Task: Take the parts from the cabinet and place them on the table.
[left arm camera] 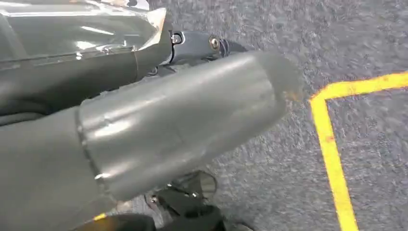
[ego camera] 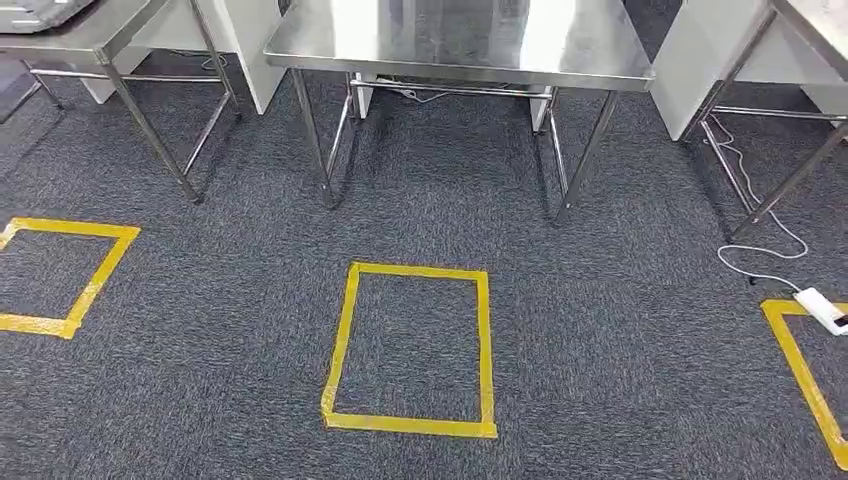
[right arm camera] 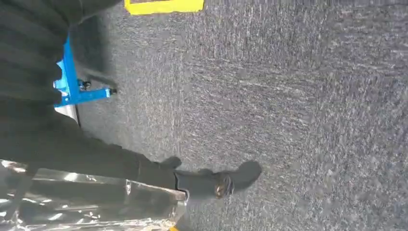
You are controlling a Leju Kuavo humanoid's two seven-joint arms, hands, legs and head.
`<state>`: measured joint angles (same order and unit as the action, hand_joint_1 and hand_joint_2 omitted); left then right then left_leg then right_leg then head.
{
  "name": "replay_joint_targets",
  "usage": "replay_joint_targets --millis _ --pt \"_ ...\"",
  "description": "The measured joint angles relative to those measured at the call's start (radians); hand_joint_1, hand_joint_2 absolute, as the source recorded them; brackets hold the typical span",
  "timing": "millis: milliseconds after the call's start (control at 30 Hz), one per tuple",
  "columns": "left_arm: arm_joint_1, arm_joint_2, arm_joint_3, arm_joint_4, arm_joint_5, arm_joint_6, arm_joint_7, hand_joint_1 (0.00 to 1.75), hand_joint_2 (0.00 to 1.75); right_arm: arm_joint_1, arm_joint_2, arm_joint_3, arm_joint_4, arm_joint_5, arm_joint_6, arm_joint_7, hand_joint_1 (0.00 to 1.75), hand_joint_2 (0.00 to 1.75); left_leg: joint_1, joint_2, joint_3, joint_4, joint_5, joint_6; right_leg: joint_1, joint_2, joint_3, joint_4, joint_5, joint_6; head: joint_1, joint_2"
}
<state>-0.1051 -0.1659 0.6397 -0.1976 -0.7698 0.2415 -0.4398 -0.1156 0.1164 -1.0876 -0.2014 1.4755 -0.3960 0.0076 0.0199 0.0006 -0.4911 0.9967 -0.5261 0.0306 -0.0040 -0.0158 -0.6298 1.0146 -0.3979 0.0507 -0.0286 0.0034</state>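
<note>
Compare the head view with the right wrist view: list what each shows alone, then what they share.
Head view alone: steel tables, a full yellow tape square on the floor, and a white power strip with its cable.
Right wrist view alone: the right robot hand, beside shiny silver wrapping, and a blue part.
Both: grey carpet and yellow tape.

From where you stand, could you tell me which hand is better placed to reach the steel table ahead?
Right, marginally: the steel table lies slightly right of centre. Both the right hand and left hand hang over carpet beside shiny wrapping.
</note>
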Motion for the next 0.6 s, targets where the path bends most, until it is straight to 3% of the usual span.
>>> replay_joint_targets --millis 33,67,100,133,167,200,233,267,300,333,367,400,433,467,500,533,567,600 --pt "-0.001 -0.001 0.0 0.0 0.0 0.0 0.0 0.0 0.0 0.001 -0.002 0.0 0.0 0.0 0.0 0.0 0.0 1.75 -0.005 0.003 -0.012 0.001 0.013 0.008 -0.012 0.004 -0.008 0.02 -0.036 -0.008 -0.003 0.0" --pt "-0.001 0.001 0.0 0.0 -0.001 0.0 0.0 0.0 0.0 0.002 -0.001 0.0 0.0 0.0 0.0 0.001 0.0 1.75 -0.005 0.004 -0.031 0.001 0.027 0.02 -0.011 0.006 -0.023 0.065 -0.097 -0.02 0.005 0.0" --pt "0.0 0.001 0.0 0.0 -0.001 0.0 0.0 0.0 0.0 0.002 0.0 0.0 0.0 0.0 0.0 0.002 0.0 1.75 -0.006 0.005 -0.05 0.001 0.043 0.022 -0.013 0.008 -0.044 0.135 -0.16 -0.025 0.007 0.0" --pt "-0.001 0.001 0.0 0.0 -0.004 0.0 0.0 0.0 0.0 0.002 0.0 0.0 0.0 0.0 0.0 0.002 0.0 1.75 -0.007 0.007 -0.068 0.001 0.059 0.022 -0.014 0.008 -0.056 0.202 -0.2 -0.023 0.007 0.0" --pt "0.0 0.001 0.0 0.0 -0.005 0.0 0.0 0.0 0.0 0.001 0.0 0.0 0.0 0.0 0.001 0.003 0.0 1.75 -0.008 0.009 -0.088 0.002 0.075 0.02 -0.015 0.009 -0.058 0.262 -0.214 -0.014 0.009 0.0" --pt "-0.001 0.001 0.0 0.0 -0.007 -0.002 0.0 0.0 0.0 0.001 -0.001 0.0 0.0 -0.002 0.002 0.004 0.0 1.75 -0.008 0.01 -0.11 0.003 0.092 0.018 -0.014 0.009 -0.047 0.296 -0.193 0.002 0.008 0.0" --pt "-0.001 0.001 0.0 0.0 -0.011 -0.003 0.0 0.0 0.0 0.001 -0.002 0.0 0.0 -0.005 0.002 0.005 0.0 1.75 -0.008 0.012 -0.132 0.004 0.106 0.015 -0.015 0.009 -0.019 0.292 -0.15 0.02 0.008 0.0" --pt "-0.001 0.001 -0.001 0.0 -0.015 -0.006 0.0 0.0 0.0 0.0 -0.003 0.0 0.0 -0.007 0.002 0.005 0.0 1.75 -0.008 0.012 -0.151 0.006 0.119 0.011 -0.016 0.01 0.024 0.257 -0.111 0.032 0.008 0.0" --pt "-0.001 0.001 -0.001 0.0 -0.016 -0.006 0.0 0.0 0.0 0.0 -0.003 -0.001 0.0 -0.008 0.002 0.006 0.0 1.75 -0.008 0.012 -0.169 0.007 0.133 0.006 -0.016 0.01 0.082 0.194 -0.09 0.033 0.009 0.0" --pt "-0.004 0.001 -0.001 -0.002 -0.017 -0.008 0.0 0.0 0.0 -0.004 -0.003 -0.001 0.0 -0.01 0.002 0.006 0.0 1.75 -0.009 0.012 -0.173 0.012 0.147 -0.001 -0.016 0.012 0.173 0.088 -0.123 0.017 0.007 0.0" --pt "-0.005 0.0 -0.001 -0.003 -0.017 -0.008 -0.001 0.0 0.0 -0.006 -0.003 -0.002 -0.001 -0.01 0.002 0.007 0.0 1.75 -0.012 0.011 -0.18 0.014 0.156 -0.008 -0.006 0.011 0.251 -0.028 -0.179 -0.003 0.01 0.0" --pt "-0.005 0.0 -0.002 -0.003 -0.018 -0.008 0.0 0.0 0.0 -0.006 -0.003 -0.002 -0.001 -0.011 0.001 0.007 0.0 1.75 -0.012 0.014 -0.172 0.01 0.166 -0.015 0.003 0.013 0.256 -0.072 -0.198 -0.019 0.003 0.0" --pt "-0.006 -0.001 -0.002 -0.003 -0.018 -0.008 -0.002 0.0 0.0 -0.004 -0.003 -0.002 -0.001 -0.011 0.001 0.007 0.0 0.0 -0.009 0.015 -0.169 0.003 0.177 -0.021 0.005 0.012 0.253 -0.077 -0.192 -0.026 0.001 0.0" --pt "-0.008 -0.002 -0.002 -0.003 -0.019 -0.008 -0.001 0.0 0.0 -0.005 -0.003 -0.002 -0.001 -0.012 0.001 0.007 0.0 0.0 -0.005 0.016 -0.169 -0.004 0.189 -0.03 0.011 0.012 0.246 -0.07 -0.186 -0.037 0.0 0.0" --pt "-0.006 -0.001 -0.001 -0.003 -0.021 -0.007 -0.001 0.0 0.0 -0.003 -0.002 -0.003 -0.001 -0.013 0.002 0.007 0.0 0.0 -0.005 0.015 -0.173 -0.011 0.201 -0.039 0.003 0.012 0.237 -0.074 -0.171 -0.05 0.001 0.0" --pt "-0.005 0.0 -0.001 -0.003 -0.024 -0.006 -0.001 0.0 0.0 -0.004 0.0 -0.003 -0.001 -0.015 0.003 0.007 0.0 0.0 0.001 0.009 -0.187 0.005 0.164 -0.042 -0.011 0.007 0.227 -0.074 -0.156 -0.06 -0.001 0.0" --pt "-0.002 0.0 -0.002 -0.003 -0.025 -0.006 -0.001 0.0 0.0 -0.004 0.0 -0.003 -0.001 -0.015 0.003 0.007 0.0 0.0 0.001 0.008 -0.199 0.045 0.097 -0.043 -0.011 0.008 0.216 -0.074 -0.145 -0.073 -0.003 0.0" --pt "-0.001 0.0 -0.002 -0.003 -0.026 -0.006 -0.001 0.0 0.0 0.0 0.0 -0.004 -0.001 -0.017 0.005 0.008 0.0 0.0 0.002 0.007 -0.216 0.114 0.03 -0.048 -0.008 0.006 0.204 -0.074 -0.134 -0.078 -0.005 0.0"
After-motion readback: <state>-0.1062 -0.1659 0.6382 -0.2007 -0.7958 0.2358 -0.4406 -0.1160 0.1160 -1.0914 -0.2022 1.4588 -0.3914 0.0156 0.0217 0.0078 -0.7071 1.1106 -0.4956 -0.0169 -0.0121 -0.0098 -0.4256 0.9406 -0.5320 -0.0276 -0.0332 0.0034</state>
